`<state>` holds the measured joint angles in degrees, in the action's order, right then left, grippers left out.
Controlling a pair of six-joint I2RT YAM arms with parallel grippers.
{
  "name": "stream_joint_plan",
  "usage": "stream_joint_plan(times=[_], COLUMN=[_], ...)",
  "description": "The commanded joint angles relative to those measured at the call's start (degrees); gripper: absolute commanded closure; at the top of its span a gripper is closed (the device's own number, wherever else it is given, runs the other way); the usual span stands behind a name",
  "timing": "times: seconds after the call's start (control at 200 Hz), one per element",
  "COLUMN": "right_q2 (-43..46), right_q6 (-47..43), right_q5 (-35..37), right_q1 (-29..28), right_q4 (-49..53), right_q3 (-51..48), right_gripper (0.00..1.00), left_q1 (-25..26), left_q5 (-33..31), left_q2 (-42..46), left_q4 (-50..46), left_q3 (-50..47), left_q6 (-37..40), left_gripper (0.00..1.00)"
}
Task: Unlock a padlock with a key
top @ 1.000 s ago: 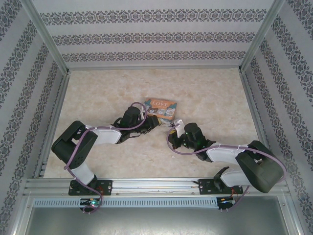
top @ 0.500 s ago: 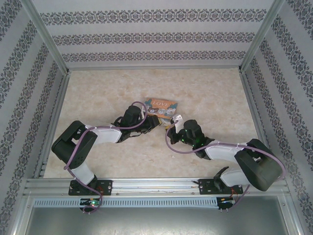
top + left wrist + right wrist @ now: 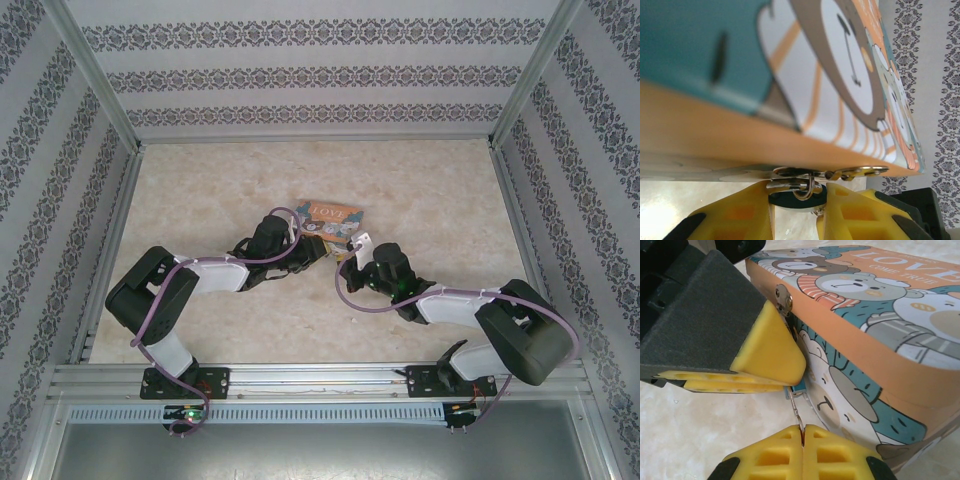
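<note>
From above, my left pincer (image 3: 322, 249) and right pincer (image 3: 352, 256) meet at the near edge of the bear-print tin (image 3: 330, 215), which lies flat on the worktop (image 3: 200, 200). The lock and key are too small to make out from up here.

Through my left wrist camera, the padlock (image 3: 795, 201) hangs from the tin's clasp. Its dark teal body sits between my yellow pads, so my left pincer is clamped on it and steadies it. The silver shackle (image 3: 809, 189) loops through the clasp and looks closed, so I judge the padlock locked.

Through my right wrist camera, my right pincer's pads are pressed together on the key (image 3: 796, 410), a thin sliver rising from between them. Its tip reaches the underside of the teal body, just beneath my left pincer's pad. I cannot tell whether the tip has entered the keyhole or only touches it.

So both grips are done and the key is brought to the lock. What remains, as I judge it, is seating the key fully, turning it, and freeing the shackle.
</note>
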<state>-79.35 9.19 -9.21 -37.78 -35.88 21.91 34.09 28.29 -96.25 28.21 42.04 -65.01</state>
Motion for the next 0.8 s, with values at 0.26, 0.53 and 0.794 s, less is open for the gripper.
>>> stream_joint_plan(times=[0.26,0.53,0.794], right_q2=[-0.8,-1.9,-2.8], right_q6=[-1.1,-1.7,-2.2], right_q5=[1.6,1.9,1.8], right_q1=[-0.9,-1.0,-1.0], right_q4=[1.0,1.9,2.7], right_q3=[-1.0,-0.1,0.2], right_gripper=[1.0,1.0,1.0], left_q1=[0.5,0.5,0.5], left_q5=[1.2,0.9,0.7], left_q2=[1.3,1.3,1.2], left_q4=[-0.2,0.0,0.4], left_q3=[1.4,1.2,1.1], left_q6=[-0.8,-0.8,-1.0], left_gripper=[0.76,0.76,0.76])
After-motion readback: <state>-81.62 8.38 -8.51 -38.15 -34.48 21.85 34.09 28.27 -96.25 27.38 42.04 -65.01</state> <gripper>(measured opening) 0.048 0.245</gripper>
